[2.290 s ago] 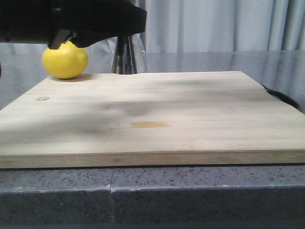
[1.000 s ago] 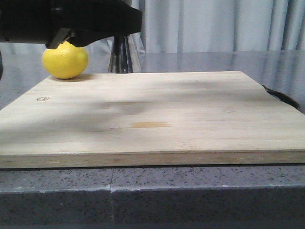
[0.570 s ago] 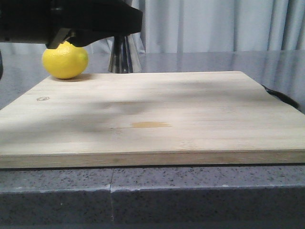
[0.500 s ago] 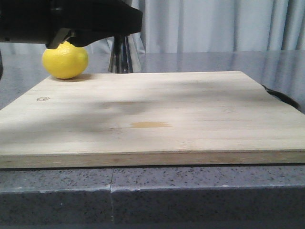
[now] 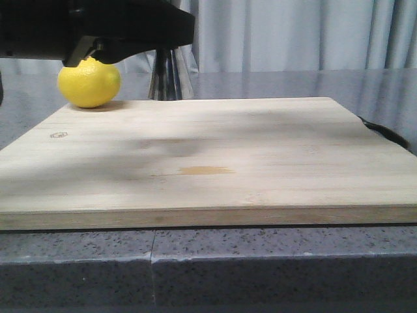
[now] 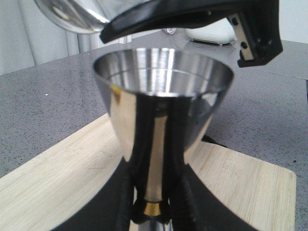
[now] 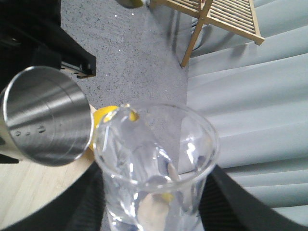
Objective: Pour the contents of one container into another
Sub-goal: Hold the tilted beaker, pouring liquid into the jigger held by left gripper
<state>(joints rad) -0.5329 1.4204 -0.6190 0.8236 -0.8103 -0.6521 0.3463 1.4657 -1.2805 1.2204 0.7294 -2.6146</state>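
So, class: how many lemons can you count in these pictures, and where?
1. The lemon sits at the far left corner of the wooden board, under the left arm; the right wrist view shows part of it behind the glass beaker. Others could be hidden.

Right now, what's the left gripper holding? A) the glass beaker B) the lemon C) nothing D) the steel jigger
D: in the left wrist view the left gripper has its black fingers closed around the narrow gold-banded waist of the steel jigger, held upright; the lemon sits untouched on the wooden board.
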